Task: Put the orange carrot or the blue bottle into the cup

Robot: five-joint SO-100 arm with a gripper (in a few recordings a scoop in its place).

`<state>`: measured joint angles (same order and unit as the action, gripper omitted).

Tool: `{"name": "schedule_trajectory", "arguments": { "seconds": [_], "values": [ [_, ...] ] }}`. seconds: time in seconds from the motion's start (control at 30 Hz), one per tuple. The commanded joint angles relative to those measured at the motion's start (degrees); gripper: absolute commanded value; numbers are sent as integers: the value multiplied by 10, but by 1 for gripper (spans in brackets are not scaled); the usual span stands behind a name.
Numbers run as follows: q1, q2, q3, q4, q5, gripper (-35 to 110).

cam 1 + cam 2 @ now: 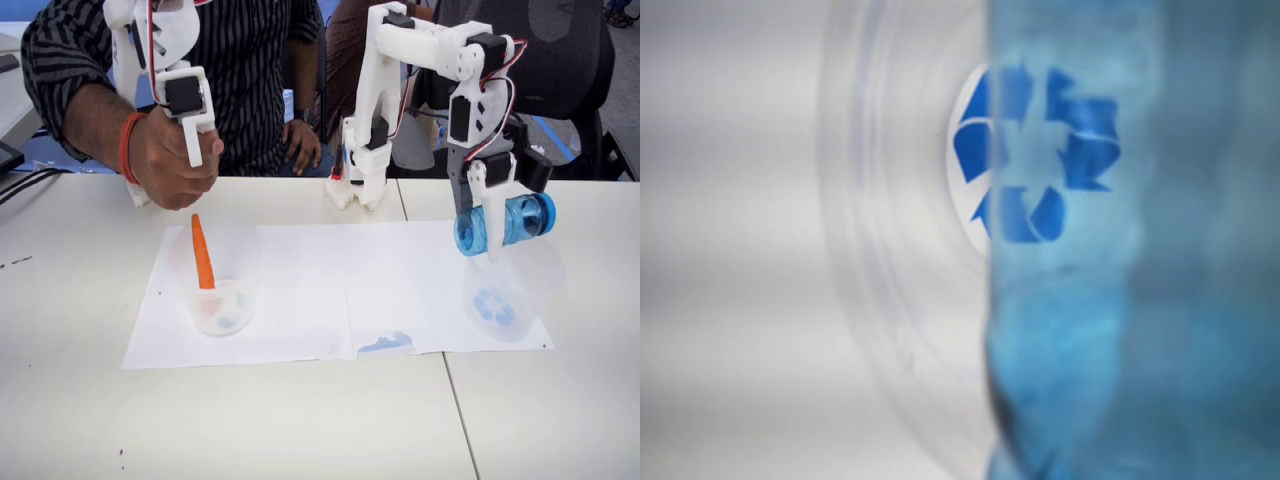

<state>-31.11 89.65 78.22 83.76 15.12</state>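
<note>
In the fixed view we see the white arm reaching down at the right of the frame, its gripper clenched around the blue bottle. The bottle lies sideways in the grasp, blue cap to the right, held in the air just above the cup, which stands at the right edge of the white paper sheet on the bench. One white finger crosses the bottle's front.

That same view gives us the left side of the sheet: the orange carrot leans, tip up, in a second clear cup. Above it a person's hand shows at the upper left. A small blue mark sits on the lower middle edge of the paper.

The wrist view gives us what the fixed view only hints at: the cup's rim curves down the left and middle, and on its base we read a blue recycling symbol, partly veiled by the translucent bottle filling the right half of the frame.
</note>
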Motion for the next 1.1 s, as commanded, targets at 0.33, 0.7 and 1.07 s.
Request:
{"name": "schedule_trajectory", "arguments": {
  "seconds": [0.33, 0.7, 1.07],
  "values": [
    [-14, 40, -27, 3, 6, 21],
    [-14, 40, -27, 3, 5, 34],
    [-14, 40, -27, 3, 5, 33]
  ]
}}
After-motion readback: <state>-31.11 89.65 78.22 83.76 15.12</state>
